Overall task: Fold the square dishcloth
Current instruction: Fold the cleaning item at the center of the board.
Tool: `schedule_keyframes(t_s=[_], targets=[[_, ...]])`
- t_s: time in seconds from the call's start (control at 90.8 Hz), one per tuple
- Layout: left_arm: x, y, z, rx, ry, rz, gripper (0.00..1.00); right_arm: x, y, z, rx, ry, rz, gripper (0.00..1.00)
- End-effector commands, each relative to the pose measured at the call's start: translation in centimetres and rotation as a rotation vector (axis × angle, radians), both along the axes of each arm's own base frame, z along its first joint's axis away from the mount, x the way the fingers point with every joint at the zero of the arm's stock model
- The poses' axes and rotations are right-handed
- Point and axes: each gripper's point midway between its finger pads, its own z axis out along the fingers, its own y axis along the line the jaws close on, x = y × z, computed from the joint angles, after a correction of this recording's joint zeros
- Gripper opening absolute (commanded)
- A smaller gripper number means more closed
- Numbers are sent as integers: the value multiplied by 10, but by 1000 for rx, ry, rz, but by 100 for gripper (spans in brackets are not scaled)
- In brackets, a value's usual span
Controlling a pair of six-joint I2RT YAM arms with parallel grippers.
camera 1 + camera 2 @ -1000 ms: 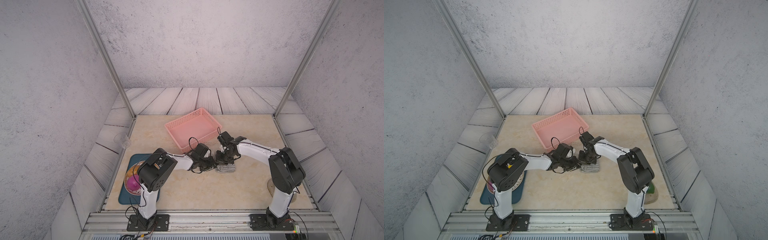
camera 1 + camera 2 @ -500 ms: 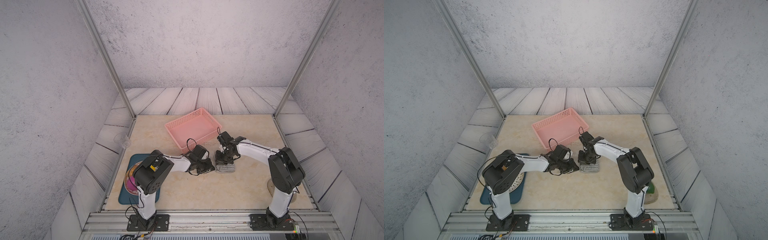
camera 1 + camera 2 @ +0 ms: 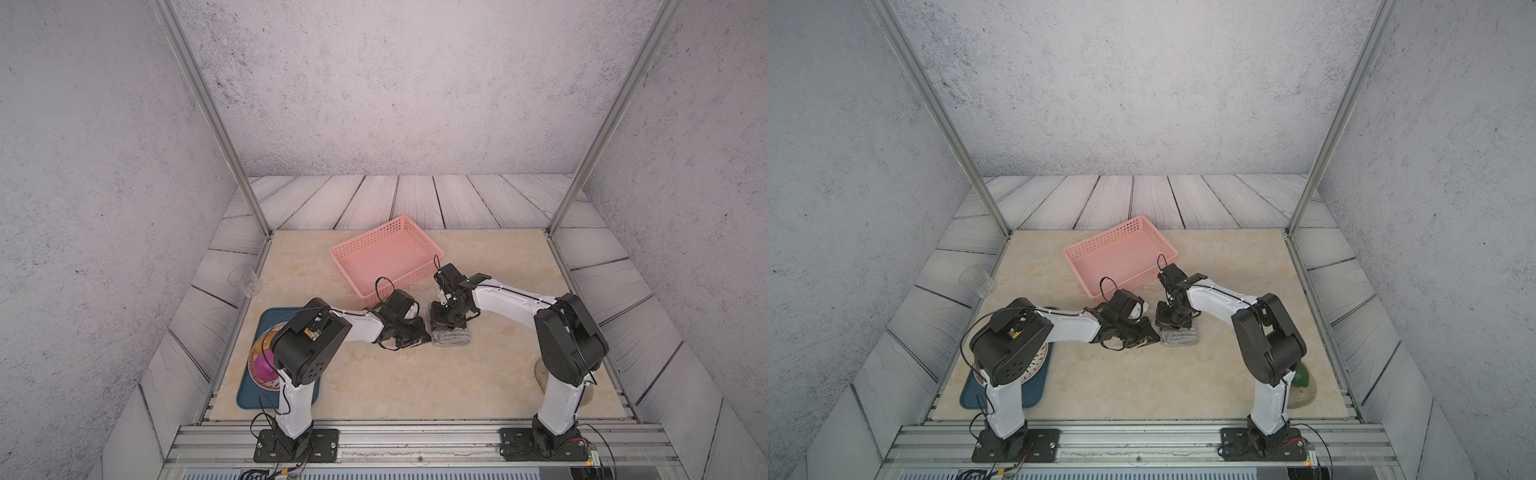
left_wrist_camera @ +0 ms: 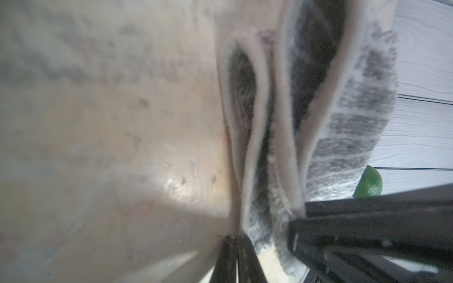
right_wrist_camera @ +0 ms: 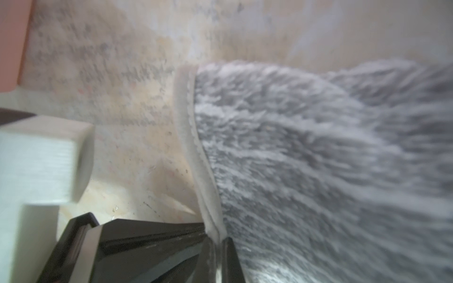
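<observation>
Both of my pincers are clenched at the square dishcloth [image 3: 452,336], which lies as a small, thick bundle on the tabletop [image 3: 415,386] between my two arms, near the front edge of the pink basket [image 3: 382,262] but apart from it. In both top views the bundle shows grey with thin white stripes [image 3: 1180,336].

My left pincer [image 3: 424,335] reaches in low from the side, its tips against the bundle's near end [image 3: 1156,337]. From the left wrist, its fingers [image 4: 245,254] are pressed together right where the lowest pale hem ends, and several hemmed layers of cloth [image 4: 343,117] loop open beyond them.

My right pincer [image 3: 445,326] comes down onto the bundle from the basket side [image 3: 1169,325]. From the right wrist its jaws are closed, tips [image 5: 217,245] pinching the doubled hem, with fluffy striped cloth [image 5: 318,159] spreading away from them.

A blue tray [image 3: 249,395] carrying a plate sits by my left base, and something green [image 3: 1302,373] lies behind my right arm.
</observation>
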Motion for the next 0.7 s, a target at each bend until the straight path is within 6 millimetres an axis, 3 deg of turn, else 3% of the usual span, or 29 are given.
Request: schedule_keyframes(t_s=[0.0, 0.253, 0.363, 0.694], targets=[[-4, 6, -17, 46, 33, -4, 11, -9, 0, -11, -10, 47, 9, 0], [-4, 7, -17, 50, 31, 0, 11, -14, 1, -20, -10, 81, 17, 0], [-4, 7, -17, 49, 30, 0, 11, -14, -1, -15, -14, 72, 23, 9], [-2, 7, -14, 58, 25, 1, 11, -5, 13, 36, 100, -46, 57, 23]])
